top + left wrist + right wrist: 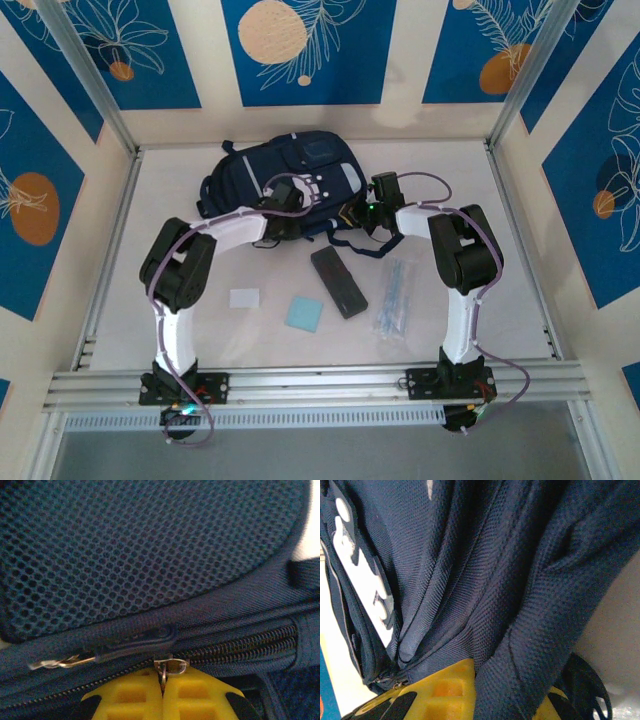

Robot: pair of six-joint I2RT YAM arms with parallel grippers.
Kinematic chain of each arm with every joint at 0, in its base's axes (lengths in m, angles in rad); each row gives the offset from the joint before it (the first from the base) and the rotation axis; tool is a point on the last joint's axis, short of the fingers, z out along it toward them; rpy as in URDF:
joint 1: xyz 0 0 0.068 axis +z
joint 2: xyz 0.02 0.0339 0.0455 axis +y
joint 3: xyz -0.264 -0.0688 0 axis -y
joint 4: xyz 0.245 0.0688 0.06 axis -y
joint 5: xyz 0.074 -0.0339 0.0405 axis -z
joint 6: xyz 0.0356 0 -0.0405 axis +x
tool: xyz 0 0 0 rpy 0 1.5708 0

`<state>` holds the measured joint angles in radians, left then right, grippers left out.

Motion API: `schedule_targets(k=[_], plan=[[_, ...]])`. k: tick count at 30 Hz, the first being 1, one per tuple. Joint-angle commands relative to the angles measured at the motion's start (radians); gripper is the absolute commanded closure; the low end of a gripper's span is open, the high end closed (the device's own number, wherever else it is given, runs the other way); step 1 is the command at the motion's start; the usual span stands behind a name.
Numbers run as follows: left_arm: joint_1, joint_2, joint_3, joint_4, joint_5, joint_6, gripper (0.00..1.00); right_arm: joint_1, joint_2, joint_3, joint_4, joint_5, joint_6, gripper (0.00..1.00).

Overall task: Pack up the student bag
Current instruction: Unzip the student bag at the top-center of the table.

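White tabletop [515,290] under blue floral wall panels: the left gripper [162,682] pinches a metal zipper pull [170,666] between closed yellow jaws, just below a mesh panel [140,555], while the right gripper [495,692] is clamped on a fold of the student bag [290,165]. The navy bag lies at the table's far middle. A dark case [338,281], blue square [304,313], white card [244,297] and clear packet [392,298] lie nearer the arm bases, apart from it.

Bright, even light; soft wrist close-ups
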<state>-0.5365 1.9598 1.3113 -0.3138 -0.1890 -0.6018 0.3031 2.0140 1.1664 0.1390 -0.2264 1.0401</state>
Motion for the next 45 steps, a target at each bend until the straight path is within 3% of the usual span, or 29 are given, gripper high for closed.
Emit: schedule_targets(k=[1, 5, 8, 13, 17, 21, 22, 29, 31, 34, 38, 45], plan=[[0.111, -0.098, -0.038, -0.069, 0.0, 0.136, 1.0, -0.031, -0.011, -0.035, -0.056, -0.018, -0.03, 1.0], [0.198, -0.12, -0.025, -0.163, 0.102, 0.293, 1.0, -0.061, -0.031, -0.04, -0.079, -0.002, -0.056, 1.0], [0.231, -0.104, 0.019, -0.278, 0.082, 0.392, 1.0, -0.088, -0.043, -0.035, -0.099, 0.006, -0.075, 1.0], [0.256, -0.15, 0.024, -0.316, 0.057, 0.483, 1.0, -0.14, -0.042, 0.014, -0.155, 0.03, -0.121, 1.0], [0.254, -0.177, 0.089, -0.4, 0.271, 0.49, 1.0, -0.184, -0.016, 0.12, -0.237, 0.051, -0.182, 1.0], [0.193, -0.204, 0.15, -0.419, 0.469, 0.418, 1.0, -0.203, 0.011, 0.237, -0.305, -0.004, -0.213, 1.0], [0.175, -0.206, 0.163, -0.415, 0.487, 0.405, 1.0, -0.202, 0.005, 0.242, -0.306, -0.02, -0.213, 0.98], [0.09, -0.159, 0.254, -0.315, 0.608, 0.283, 1.0, -0.194, -0.171, 0.068, -0.249, -0.162, -0.126, 0.16], [0.075, -0.136, 0.268, -0.274, 0.642, 0.246, 1.0, -0.184, -0.237, -0.021, -0.213, -0.193, -0.079, 0.01], [0.052, -0.091, 0.3, -0.239, 0.691, 0.211, 1.0, -0.15, -0.33, -0.147, -0.151, -0.197, 0.016, 0.01], [0.013, -0.059, 0.335, -0.256, 0.665, 0.216, 1.0, -0.071, -0.381, -0.238, -0.06, -0.17, 0.174, 0.01], [-0.015, -0.112, 0.258, -0.221, 0.662, 0.194, 1.0, 0.073, -0.251, -0.217, 0.171, -0.03, 0.354, 0.0]])
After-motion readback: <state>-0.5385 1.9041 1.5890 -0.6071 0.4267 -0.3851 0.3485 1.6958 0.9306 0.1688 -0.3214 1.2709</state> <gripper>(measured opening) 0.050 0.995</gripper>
